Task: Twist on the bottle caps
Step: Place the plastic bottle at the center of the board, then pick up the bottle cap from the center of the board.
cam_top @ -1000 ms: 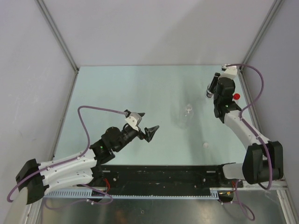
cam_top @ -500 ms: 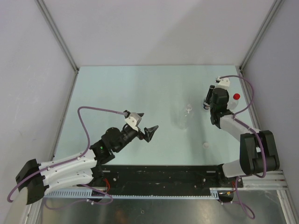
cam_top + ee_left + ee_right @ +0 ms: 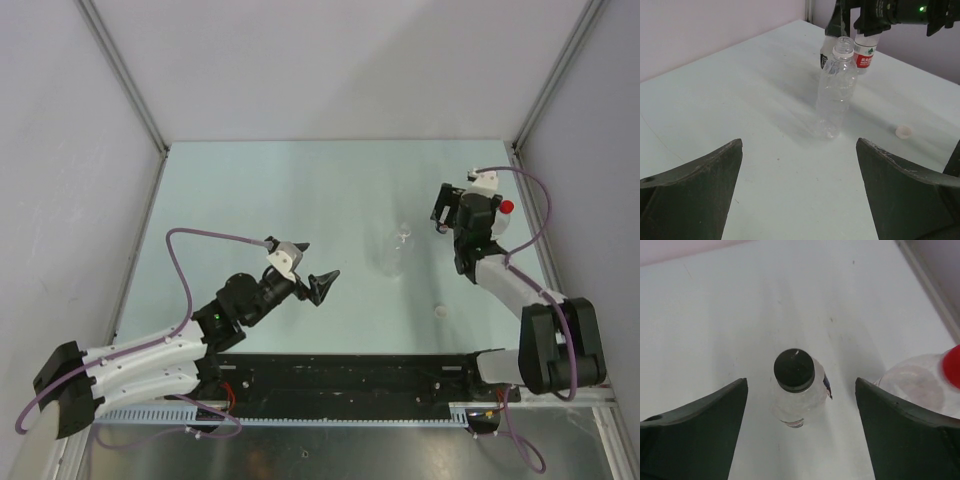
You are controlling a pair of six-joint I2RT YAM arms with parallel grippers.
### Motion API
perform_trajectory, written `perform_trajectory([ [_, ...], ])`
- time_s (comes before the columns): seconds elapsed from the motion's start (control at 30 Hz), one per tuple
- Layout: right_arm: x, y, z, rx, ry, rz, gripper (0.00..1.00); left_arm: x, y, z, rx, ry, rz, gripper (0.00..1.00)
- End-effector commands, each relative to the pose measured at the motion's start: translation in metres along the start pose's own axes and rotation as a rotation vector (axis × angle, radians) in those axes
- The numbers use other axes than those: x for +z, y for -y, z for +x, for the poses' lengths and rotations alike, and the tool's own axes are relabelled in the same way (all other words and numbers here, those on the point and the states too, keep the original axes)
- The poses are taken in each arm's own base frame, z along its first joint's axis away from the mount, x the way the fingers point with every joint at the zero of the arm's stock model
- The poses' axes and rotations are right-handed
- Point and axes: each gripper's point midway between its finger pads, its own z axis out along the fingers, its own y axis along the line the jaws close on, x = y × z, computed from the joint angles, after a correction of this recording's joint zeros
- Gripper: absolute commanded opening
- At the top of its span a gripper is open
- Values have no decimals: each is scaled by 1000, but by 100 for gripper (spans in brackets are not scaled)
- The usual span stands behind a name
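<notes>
An uncapped clear bottle (image 3: 400,242) (image 3: 837,90) stands mid-table, ahead of my open left gripper (image 3: 318,264) (image 3: 799,150), which holds nothing. A whitish cap (image 3: 440,312) (image 3: 903,131) lies loose on the table to the bottle's near right. My right gripper (image 3: 443,212) (image 3: 801,382) hangs open above a bottle wearing a black cap (image 3: 794,370), its fingers well apart from it on both sides. Beside it stands a bottle with a red cap (image 3: 507,207) (image 3: 952,365). A red-and-white labelled bottle (image 3: 865,55) shows under the right gripper in the left wrist view.
The grey side wall and its metal post (image 3: 530,130) run close to the right of the red-capped bottle. The black rail (image 3: 340,375) with the arm bases lines the near edge.
The right gripper's jaws have spread wide, letting go of the black-capped bottle, and the right arm has come down lower over the table. The left arm has stayed still.
</notes>
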Motion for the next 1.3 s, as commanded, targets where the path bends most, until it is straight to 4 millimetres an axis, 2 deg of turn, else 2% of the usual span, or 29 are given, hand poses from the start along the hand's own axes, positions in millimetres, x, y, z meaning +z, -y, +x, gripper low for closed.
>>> perform_trajectory([
  [0.0, -20, -1, -43, 41, 105, -29, 97, -1, 2, -12, -11, 54, 19, 100],
  [0.1, -39, -2, -53, 72, 109, -54, 99, 1, 2, -10, -12, 46, 14, 100],
  [0.17, -59, 0, -52, 125, 72, -69, 99, 1, 1, -9, -17, 43, 10, 99],
  [0.23, -86, 5, -33, 186, -31, -70, 99, 1, 1, -8, -22, 41, 7, 99],
  [0.33, -135, 18, 14, 249, -245, -42, 99, 3, 1, -6, -19, 34, 8, 99],
  [0.43, -177, 36, 60, 312, -423, 42, 93, 7, 2, -4, -20, 23, 6, 99],
  [0.47, -186, 37, 69, 350, -453, 57, 88, 9, 2, -3, -22, 16, 7, 99],
  [0.53, -199, 20, 74, 418, -497, -6, 81, 13, 4, 3, -24, -4, 12, 100],
  [0.57, -204, 10, 75, 444, -524, -43, 75, 15, 5, 6, -24, -14, 14, 100],
  [0.63, -211, 5, 88, 488, -606, -28, 68, 18, 4, 10, -22, -27, 4, 100],
  [0.77, -218, 14, 133, 463, -785, 110, 60, 17, -1, 9, -20, -22, -19, 99],
  [0.83, -214, 25, 148, 452, -801, 202, 57, 15, -3, 6, -20, -13, -25, 99],
  [1.0, -203, 46, 159, 414, -761, 351, 49, 7, -9, 0, -11, 16, -43, 99],
  [1.27, -195, 30, 185, 388, -832, 294, 40, 5, -14, 2, -2, 16, -62, 99],
])
